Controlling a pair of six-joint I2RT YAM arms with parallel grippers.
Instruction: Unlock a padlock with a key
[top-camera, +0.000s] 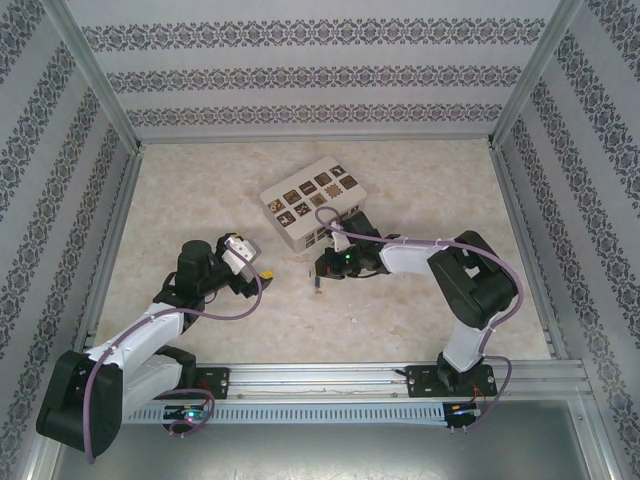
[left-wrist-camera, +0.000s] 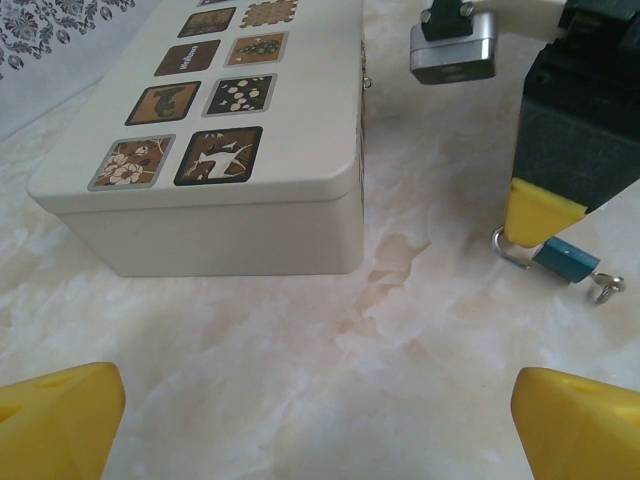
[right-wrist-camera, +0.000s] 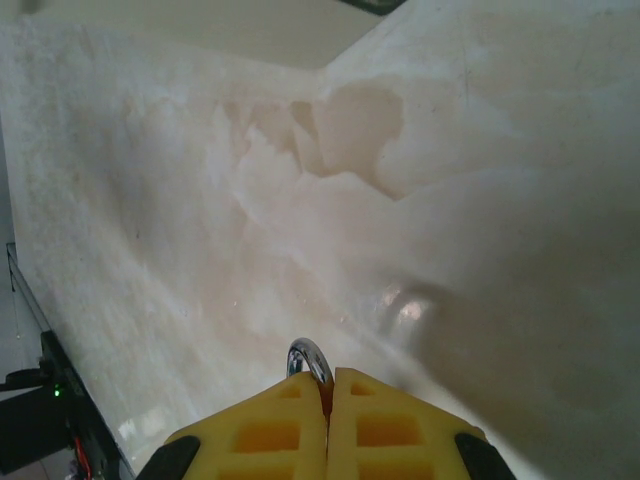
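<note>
Presently we note the padlock (left-wrist-camera: 567, 258) down at the marbled table (left-wrist-camera: 330, 330), near the corner of the beige box (left-wrist-camera: 200, 200) but apart from it. Its teal body points away from the box, with the silver shackle (left-wrist-camera: 508, 250) at the box end. The right gripper (right-wrist-camera: 328, 395) has its yellow fingers pressed together on that shackle, and from its wrist camera the silver loop peeks out right at the seam between the pads. Whether the body rests on the table or hangs just clear of it, we cannot tell.

The left gripper (left-wrist-camera: 320, 420) faces the lock across a bare stretch of table, fingers spread wide with nothing between them.

A small silver ring (left-wrist-camera: 605, 291) sits at the free end of the teal body. It may belong to a key already seated there, but it is too small to say.

Our reading is that the lock is about to be let go and left on the table, while the other arm stays still. To do this well:
- Keep the pinch firm until the lock is down — a thin shackle lets the body swivel.
- Keep the left fingers where they are, clear of the lock.
- Open the right fingers straight apart only — sideways push would drag the lock along.
</note>
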